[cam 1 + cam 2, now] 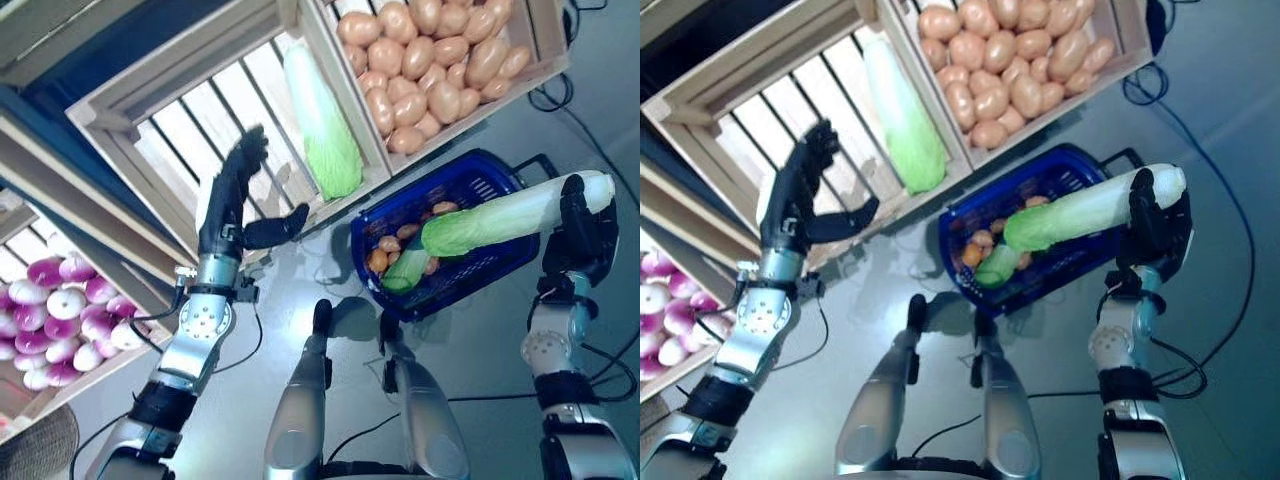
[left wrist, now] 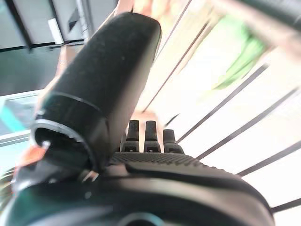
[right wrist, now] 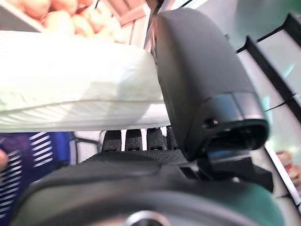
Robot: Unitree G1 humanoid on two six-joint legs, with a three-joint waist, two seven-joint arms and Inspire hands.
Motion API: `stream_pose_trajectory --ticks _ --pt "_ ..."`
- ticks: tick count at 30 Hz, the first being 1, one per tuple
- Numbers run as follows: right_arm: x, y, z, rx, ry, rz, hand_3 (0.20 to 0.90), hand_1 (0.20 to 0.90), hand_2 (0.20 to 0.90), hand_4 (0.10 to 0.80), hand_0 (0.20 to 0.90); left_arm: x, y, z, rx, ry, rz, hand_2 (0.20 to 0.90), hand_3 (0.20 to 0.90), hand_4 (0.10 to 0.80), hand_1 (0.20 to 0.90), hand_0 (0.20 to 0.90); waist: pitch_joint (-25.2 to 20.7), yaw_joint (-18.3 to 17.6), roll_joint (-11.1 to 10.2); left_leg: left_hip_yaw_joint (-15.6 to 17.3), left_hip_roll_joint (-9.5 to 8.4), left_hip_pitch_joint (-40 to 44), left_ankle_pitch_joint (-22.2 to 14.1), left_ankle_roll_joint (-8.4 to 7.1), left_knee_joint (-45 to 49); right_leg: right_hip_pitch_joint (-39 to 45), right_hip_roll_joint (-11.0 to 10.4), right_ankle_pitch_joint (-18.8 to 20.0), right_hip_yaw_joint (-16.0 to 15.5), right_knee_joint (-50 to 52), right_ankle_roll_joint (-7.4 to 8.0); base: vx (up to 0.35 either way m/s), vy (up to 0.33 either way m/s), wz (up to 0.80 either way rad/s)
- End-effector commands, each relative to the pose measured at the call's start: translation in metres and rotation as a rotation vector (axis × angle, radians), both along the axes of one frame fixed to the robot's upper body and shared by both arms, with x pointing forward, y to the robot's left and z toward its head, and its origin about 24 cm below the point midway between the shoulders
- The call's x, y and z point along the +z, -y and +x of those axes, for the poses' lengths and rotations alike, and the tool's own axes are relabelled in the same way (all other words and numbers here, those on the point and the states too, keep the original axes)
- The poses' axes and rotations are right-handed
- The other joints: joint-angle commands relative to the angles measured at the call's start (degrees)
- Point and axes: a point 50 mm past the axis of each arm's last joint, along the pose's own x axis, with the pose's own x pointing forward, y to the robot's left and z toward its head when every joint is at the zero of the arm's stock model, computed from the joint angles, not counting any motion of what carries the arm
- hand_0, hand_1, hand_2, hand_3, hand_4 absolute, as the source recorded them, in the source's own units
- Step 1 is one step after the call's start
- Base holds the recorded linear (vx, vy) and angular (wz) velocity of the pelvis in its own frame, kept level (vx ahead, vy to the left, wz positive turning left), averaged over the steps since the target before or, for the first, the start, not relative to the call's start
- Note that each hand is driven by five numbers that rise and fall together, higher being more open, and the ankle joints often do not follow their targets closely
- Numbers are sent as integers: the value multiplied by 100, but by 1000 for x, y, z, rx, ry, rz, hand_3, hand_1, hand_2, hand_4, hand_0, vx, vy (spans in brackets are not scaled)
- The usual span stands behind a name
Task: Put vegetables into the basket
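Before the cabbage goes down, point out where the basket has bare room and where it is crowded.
The basket has bare floor at its far end, toward the potato crate. Its near end is crowded with potatoes and a green vegetable. The right hand holds the cabbage above it.

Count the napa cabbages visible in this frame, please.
2. One cabbage lies in the slatted wooden crate. The other cabbage is held by the right hand above the blue basket. None hidden, seemingly.
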Motion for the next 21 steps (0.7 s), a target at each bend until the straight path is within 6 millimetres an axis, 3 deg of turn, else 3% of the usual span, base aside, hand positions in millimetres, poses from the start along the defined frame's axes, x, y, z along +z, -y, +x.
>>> stream_pose_trajectory --ticks 1,7,12,21 --pt "70 28 -6 -127 305 -53 300 300 300 400 300 66 0 -16 53 422 15 900 900 800 900 900 -4 -42 -19 171 -373 -750 -214 175 731 -506 -188 -193 48 969 55 -105 -15 12" --pt "90 21 20 -85 208 -102 300 300 300 400 300 95 -1 -4 137 522 0 900 900 800 900 900 -4 -1 78 200 -409 -2018 -442 211 1819 -1863 -333 -392 81 2187 -24 -49 5 10" --pt "84 20 29 -107 108 -71 300 300 300 400 300 109 4 -8 146 611 -6 900 900 800 900 900 -4 24 120 208 -493 -2600 -529 219 2189 -2420 -258 -448 123 2636 -62 0 0 0" --pt "80 10 43 -100 -3 -83 300 300 300 400 300 113 5 -5 180 620 -14 900 900 800 900 900 -4 50 200 188 -596 -3180 -547 204 2373 -3029 -164 -490 179 2964 -85 18 -25 3"
